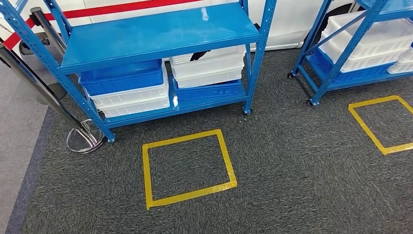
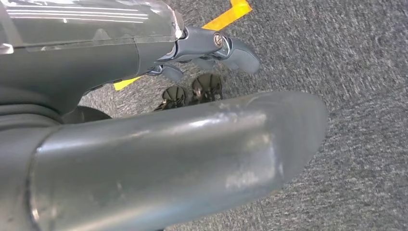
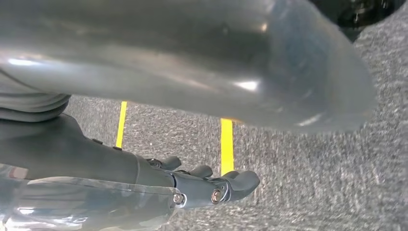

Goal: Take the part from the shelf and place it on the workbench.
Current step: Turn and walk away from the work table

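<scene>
A blue shelf rack point(image 1: 160, 34) stands ahead on the dark carpet; its upper board is bare. On its lower board sit stacked blue and white bins point(image 1: 127, 90), and a dark object point(image 1: 199, 55) pokes out of the top white bin point(image 1: 208, 66); I cannot tell what it is. My left hand point(image 2: 144, 62) hangs over the carpet with its fingers point(image 2: 238, 53) stretched out and apart, holding nothing. My right hand point(image 3: 144, 178) also hangs above the carpet, its fingers point(image 3: 240, 183) extended and nothing in them. Both hands are far from the shelf.
A yellow tape square point(image 1: 187, 168) marks the carpet in front of the rack. A second blue rack point(image 1: 336, 53) with white bins stands at the right, with another tape square point(image 1: 380, 122) before it. A barrier post base point(image 1: 84, 139) sits by the rack's left leg.
</scene>
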Tool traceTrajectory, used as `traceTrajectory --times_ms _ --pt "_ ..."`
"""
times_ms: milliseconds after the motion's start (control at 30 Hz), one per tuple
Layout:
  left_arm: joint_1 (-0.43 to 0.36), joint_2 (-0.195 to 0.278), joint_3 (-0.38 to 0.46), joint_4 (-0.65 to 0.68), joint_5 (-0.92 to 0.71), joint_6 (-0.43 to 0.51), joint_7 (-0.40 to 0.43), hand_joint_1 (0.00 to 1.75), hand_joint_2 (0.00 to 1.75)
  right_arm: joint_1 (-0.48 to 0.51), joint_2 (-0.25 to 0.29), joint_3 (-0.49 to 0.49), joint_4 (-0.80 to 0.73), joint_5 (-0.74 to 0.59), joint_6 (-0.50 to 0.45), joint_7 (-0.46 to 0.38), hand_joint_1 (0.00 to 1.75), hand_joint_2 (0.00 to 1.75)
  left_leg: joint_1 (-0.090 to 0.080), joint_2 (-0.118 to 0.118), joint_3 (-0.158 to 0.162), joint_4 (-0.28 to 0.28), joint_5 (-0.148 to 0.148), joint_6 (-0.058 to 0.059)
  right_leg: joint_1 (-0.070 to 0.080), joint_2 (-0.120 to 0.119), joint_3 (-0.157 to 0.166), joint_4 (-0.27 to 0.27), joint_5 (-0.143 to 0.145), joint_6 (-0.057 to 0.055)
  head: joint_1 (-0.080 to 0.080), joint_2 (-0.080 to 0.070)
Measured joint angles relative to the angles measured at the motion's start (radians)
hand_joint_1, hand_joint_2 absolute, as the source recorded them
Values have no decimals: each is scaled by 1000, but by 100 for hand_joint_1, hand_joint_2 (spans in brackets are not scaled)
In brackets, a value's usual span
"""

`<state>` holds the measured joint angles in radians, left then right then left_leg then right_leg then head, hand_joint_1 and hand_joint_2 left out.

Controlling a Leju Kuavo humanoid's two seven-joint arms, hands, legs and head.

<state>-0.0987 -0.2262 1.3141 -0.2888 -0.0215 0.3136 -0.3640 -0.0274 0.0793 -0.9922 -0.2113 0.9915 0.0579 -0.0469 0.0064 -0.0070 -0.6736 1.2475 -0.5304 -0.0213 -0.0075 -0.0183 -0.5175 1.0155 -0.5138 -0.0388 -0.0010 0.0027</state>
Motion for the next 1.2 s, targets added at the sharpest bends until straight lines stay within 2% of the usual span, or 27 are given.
traceTrajectory --times_ms 33,67,100,167,233,267,300,333,400,433,467,500,567,633,667,700,767,833,900,933,967,1000,1033,1100,1133,1167,1200 --pt "1 0 -1 0 0 0 0 0 0 0 1 -1 0 0 1 0 0 0 -2 3 31 -71 42 8 1 -3 9 0 -6 1 0 0" --pt "1 0 -1 0 0 0 1 0 0 0 3 -1 0 0 2 0 0 0 -6 8 63 -139 69 18 3 -5 16 0 -12 5 1 0" --pt "1 1 -2 0 0 -1 2 0 0 -1 5 -1 1 0 2 -1 0 0 -10 12 87 -189 82 27 4 -8 21 -1 -18 9 1 0" --pt "0 2 -3 0 0 -2 4 0 0 -1 8 -2 1 0 1 -2 0 0 -16 17 105 -227 73 40 5 -12 29 -1 -19 22 3 0" --pt "2 2 -4 0 1 -3 6 0 0 -3 8 -2 1 0 1 -2 0 0 -13 11 125 -246 71 49 3 -12 37 9 -14 34 3 0" --pt "4 2 -5 0 1 -3 6 0 0 -3 8 -2 1 0 1 -3 0 0 -10 9 139 -256 71 53 2 -7 32 31 -16 39 4 0" --pt "4 2 -5 0 1 -3 7 0 0 -4 8 -2 1 0 1 -3 0 0 -7 6 152 -263 70 57 1 0 12 69 -28 43 7 0" --pt "4 2 -6 0 1 -3 7 0 0 -4 8 -2 1 0 0 -3 0 0 -6 6 161 -268 67 60 -1 8 -23 123 -48 46 8 0" --pt "3 2 -7 0 1 -3 7 0 0 -3 8 -3 1 0 1 -4 0 0 -5 3 172 -269 56 64 -4 14 -112 240 -96 53 12 0" --pt "4 2 -8 0 1 -4 8 0 0 -2 8 -3 1 0 1 -4 0 0 -5 0 181 -269 47 63 -6 15 -146 270 -110 57 13 0" --pt "5 2 -8 0 1 -4 8 0 0 0 8 -4 1 0 1 -4 0 0 -4 -4 193 -269 38 60 -8 15 -165 269 -107 61 13 0" --pt "6 1 -8 0 1 -4 8 0 0 3 8 -4 1 0 0 -4 0 0 -2 -7 207 -269 27 56 -11 15 -167 235 -84 63 14 0" --pt "7 1 -8 0 2 -4 8 0 0 9 7 -6 1 0 0 -4 0 0 -1 -12 235 -266 3 47 -14 15 -147 115 15 64 15 0" --pt "6 1 -8 0 1 -4 8 0 0 12 6 -7 1 0 0 -4 0 0 -4 -13 253 -264 -24 34 -12 14 -130 41 78 54 15 0" --pt "5 1 -9 0 1 -4 8 0 0 12 6 -8 2 0 0 -4 0 0 -5 -14 261 -259 -31 26 -11 14 -126 32 86 46 16 0" --pt "4 1 -9 0 1 -4 8 0 0 10 6 -8 2 0 0 -3 0 0 -6 -15 266 -253 -32 20 -10 15 -119 34 77 37 15 0" --pt "2 1 -10 0 1 -5 9 0 0 10 7 -8 2 0 0 -3 0 0 -4 -11 253 -198 -20 10 -13 16 -98 28 71 23 13 0" --pt "1 2 -10 0 1 -5 9 0 0 9 8 -8 2 0 0 -2 0 0 -1 -4 187 -87 -27 2 -13 14 -76 23 56 11 11 0" --pt "2 2 -10 0 1 -4 9 0 0 9 7 -8 2 0 -1 -2 0 0 1 -1 101 19 -87 -4 -12 14 -55 21 35 6 10 0" --pt "3 2 -10 0 1 -4 9 0 0 9 7 -8 2 1 0 -2 0 0 1 -1 67 44 -122 -5 -12 15 -42 21 24 6 10 0" --pt "5 2 -10 0 1 -4 9 0 0 10 7 -8 2 1 0 -1 0 0 2 -1 45 44 -146 -5 -12 16 -27 21 12 7 10 0" --pt "7 2 -10 0 2 -4 9 0 0 10 7 -8 2 2 0 0 0 0 1 -1 34 19 -145 -3 -11 17 -10 21 -1 8 9 0" --pt "9 2 -10 0 2 -3 9 0 0 11 7 -8 2 2 0 2 0 0 0 0 31 -29 -110 3 -10 17 6 20 -14 9 9 0" --pt "13 2 -10 0 2 -3 9 0 0 13 9 -9 3 3 0 4 0 0 -6 4 29 -135 21 22 -6 18 34 20 -40 15 8 0" --pt "14 2 -10 0 2 -4 9 0 0 12 10 -9 3 3 1 4 0 0 -10 7 33 -168 70 29 -5 19 44 19 -52 20 8 0" --pt "15 2 -10 0 2 -4 10 0 0 12 11 -9 4 3 1 4 0 0 -13 7 36 -185 97 35 -5 19 55 21 -59 27 7 0" --pt "15 2 -10 0 2 -4 10 0 0 9 12 -9 4 4 1 4 0 0 -15 6 46 -191 93 39 -5 20 63 25 -59 37 7 0"
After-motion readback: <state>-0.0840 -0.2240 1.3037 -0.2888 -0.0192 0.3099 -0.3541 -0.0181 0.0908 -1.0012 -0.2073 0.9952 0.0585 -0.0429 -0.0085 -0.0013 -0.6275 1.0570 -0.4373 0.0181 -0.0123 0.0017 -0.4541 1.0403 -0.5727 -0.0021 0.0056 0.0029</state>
